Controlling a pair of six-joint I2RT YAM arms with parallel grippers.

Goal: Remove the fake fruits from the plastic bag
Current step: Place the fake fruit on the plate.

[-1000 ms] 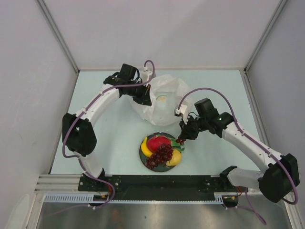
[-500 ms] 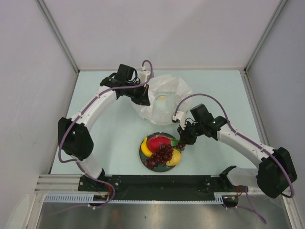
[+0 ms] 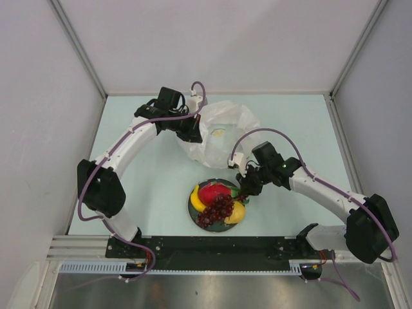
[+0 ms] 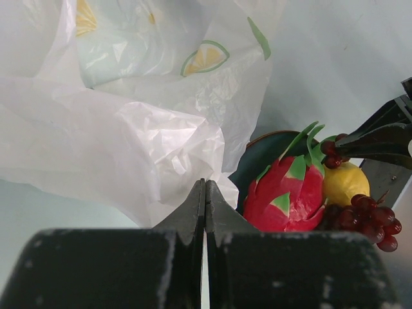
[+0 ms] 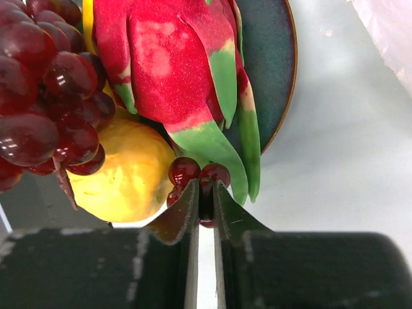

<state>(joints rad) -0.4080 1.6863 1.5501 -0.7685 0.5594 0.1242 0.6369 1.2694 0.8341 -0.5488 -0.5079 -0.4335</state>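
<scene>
The crumpled translucent plastic bag (image 3: 222,132) (image 4: 129,129) lies at mid table. My left gripper (image 3: 195,133) (image 4: 205,183) is shut at the bag's left edge, and the thin film runs right down to its tips. On the dark plate (image 3: 192,209) (image 4: 264,154) lie the banana (image 3: 196,198), the dragon fruit (image 3: 214,192) (image 5: 174,64), the lemon (image 3: 237,212) (image 5: 122,174) and a large grape bunch (image 3: 217,209) (image 5: 45,96). My right gripper (image 3: 244,191) (image 5: 205,187) is shut on a small sprig of dark red grapes (image 5: 187,172), which hangs just off the plate's right rim beside the lemon.
White walls enclose the pale table on three sides. A black rail (image 3: 212,244) with both arm bases runs along the near edge. The bag's lemon-slice print (image 4: 205,58) shows through the film.
My right arm has moved down beside the plate, lowering the small grape sprig at the rim. The left arm has barely shifted and the bag stays put.
</scene>
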